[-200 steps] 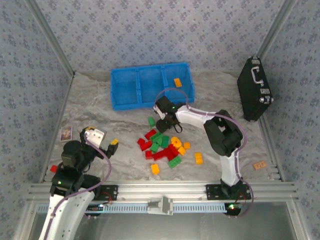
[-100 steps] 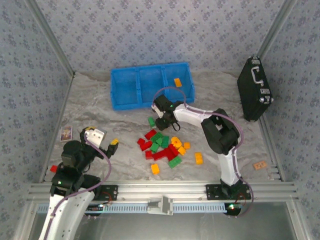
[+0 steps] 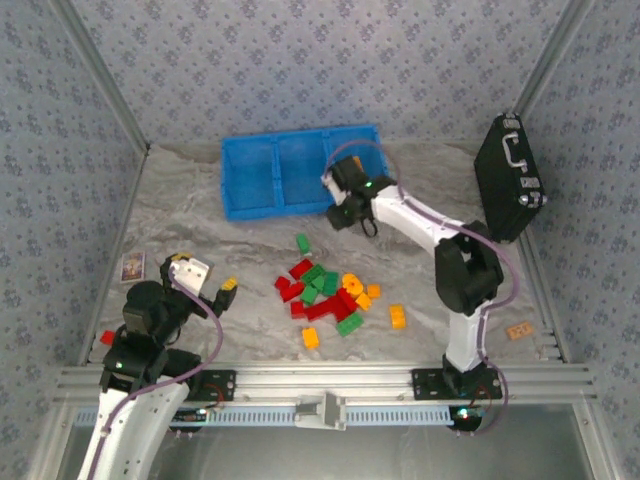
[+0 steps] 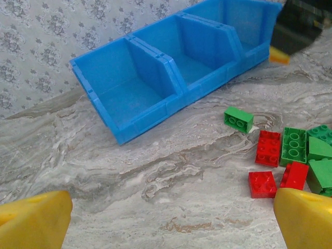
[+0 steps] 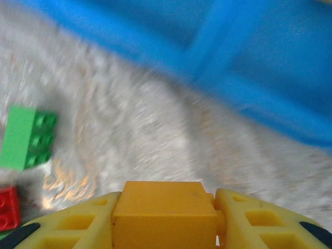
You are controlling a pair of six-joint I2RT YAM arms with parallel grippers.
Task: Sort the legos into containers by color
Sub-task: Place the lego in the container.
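Right pincer clenched on an orange-yellow brick at the blue tray

The right pincer (image 5: 165,231) grasped the orange-yellow brick (image 5: 162,205) between its fingers, above the bench (image 3: 190,230) just in front of the tray (image 3: 250,208) at its right compartment. The left pincer (image 4: 168,220) stood released, jaws wide apart. The other red, green and yellow bricks (image 3: 328,292) lay piled on the bench, with one green brick (image 3: 302,242) lying between pile and tray

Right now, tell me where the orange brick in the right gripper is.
The orange brick is clamped in the right gripper, bottom centre of the right wrist view, above the table just short of the blue tray.
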